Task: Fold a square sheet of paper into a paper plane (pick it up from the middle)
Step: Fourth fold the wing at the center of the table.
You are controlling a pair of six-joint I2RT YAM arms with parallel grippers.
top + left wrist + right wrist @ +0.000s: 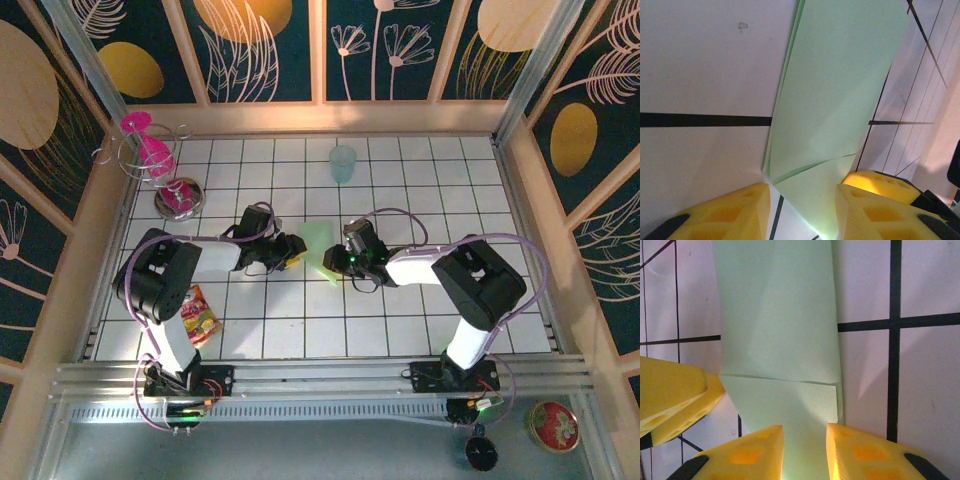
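Note:
The light green sheet of paper [318, 240] lies on the tiled table, folded into a narrow layered shape with a diagonal flap. My left gripper [298, 252] meets it from the left and my right gripper [335, 262] from the right, nearly touching each other. In the left wrist view the paper [840, 90] runs out between the yellow fingers of the left gripper [802, 194], whose jaws stand apart; a right-gripper finger [875, 180] sits beside them. In the right wrist view the paper [780, 325] passes under the open right gripper [805, 432], fingertips over its near flap.
A translucent teal cup [343, 163] stands at the back of the table. A pink glass in a wire holder [150, 150] and a metal dish [180, 197] sit at the back left. A snack packet [200, 315] lies by the left arm. Wooden walls surround the table.

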